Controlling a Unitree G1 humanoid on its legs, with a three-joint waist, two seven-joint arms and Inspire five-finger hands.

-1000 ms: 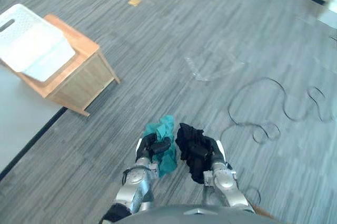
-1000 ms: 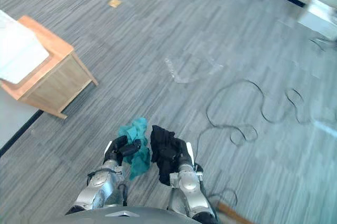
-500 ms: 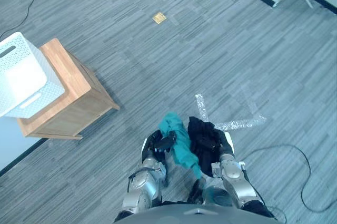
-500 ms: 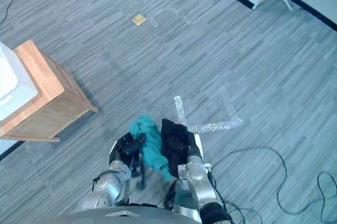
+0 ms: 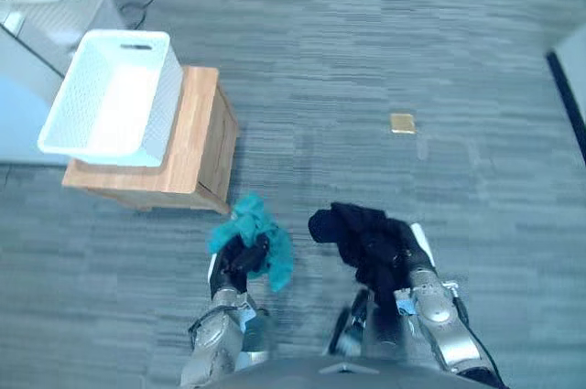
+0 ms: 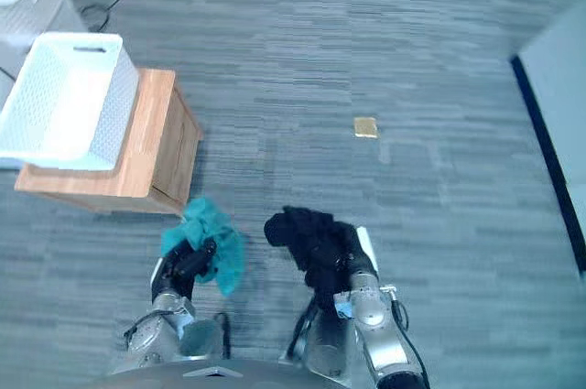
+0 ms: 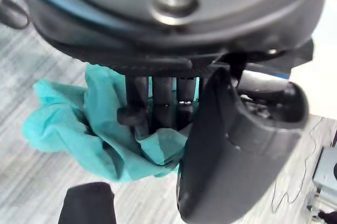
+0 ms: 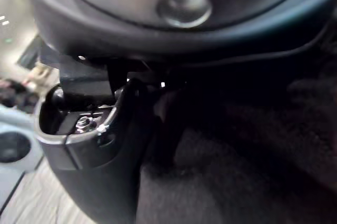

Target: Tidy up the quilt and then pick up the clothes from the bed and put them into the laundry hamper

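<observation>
Grey carpet floor (image 5: 439,59) with a low wooden side table (image 5: 188,146).
The table stands on the floor and carries a white laundry hamper (image 5: 110,96), which covers most of the top and reaches its far edge. A small tan square (image 5: 402,123) lies flat on the floor, well apart from the table.

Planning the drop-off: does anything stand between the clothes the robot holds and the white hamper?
Nothing visible does. The teal cloth in the left robot hand and the black cloth in the right robot hand have only carpet between them and the hamper on the wooden table.
</observation>
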